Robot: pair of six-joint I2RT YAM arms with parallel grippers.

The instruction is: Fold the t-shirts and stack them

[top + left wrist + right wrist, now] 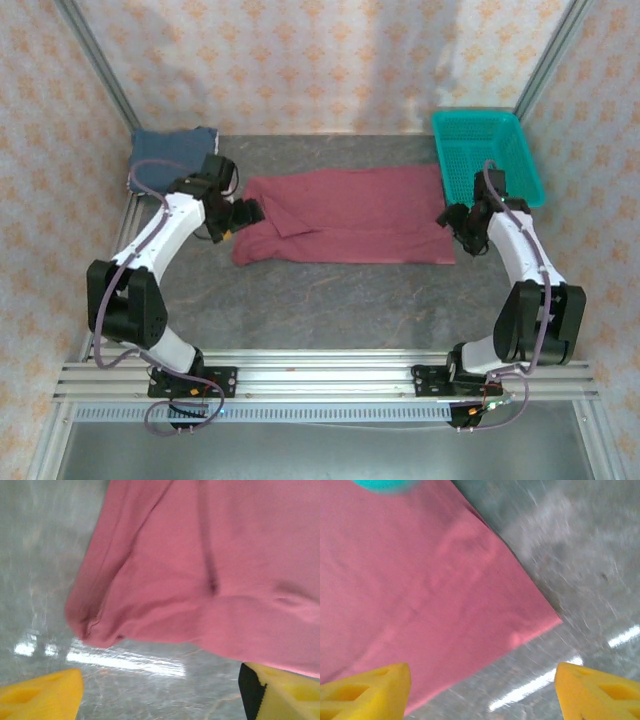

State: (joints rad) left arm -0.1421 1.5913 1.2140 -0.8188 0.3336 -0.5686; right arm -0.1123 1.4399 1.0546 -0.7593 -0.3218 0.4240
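Lying across the middle of the table (330, 300), the maroon shirt (345, 215) forms a long band. The left gripper (243, 216) and right gripper (457, 222) hang at its two short ends, jaws parted and empty, seemingly placed for the next fold. The blue shirt (170, 155) sits at the far left corner.

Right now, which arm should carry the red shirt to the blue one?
Left, probably. The left claw is open at the red shirt's left end, with the blue shirt just beyond it. The right claw is at the opposite end, by the basket.
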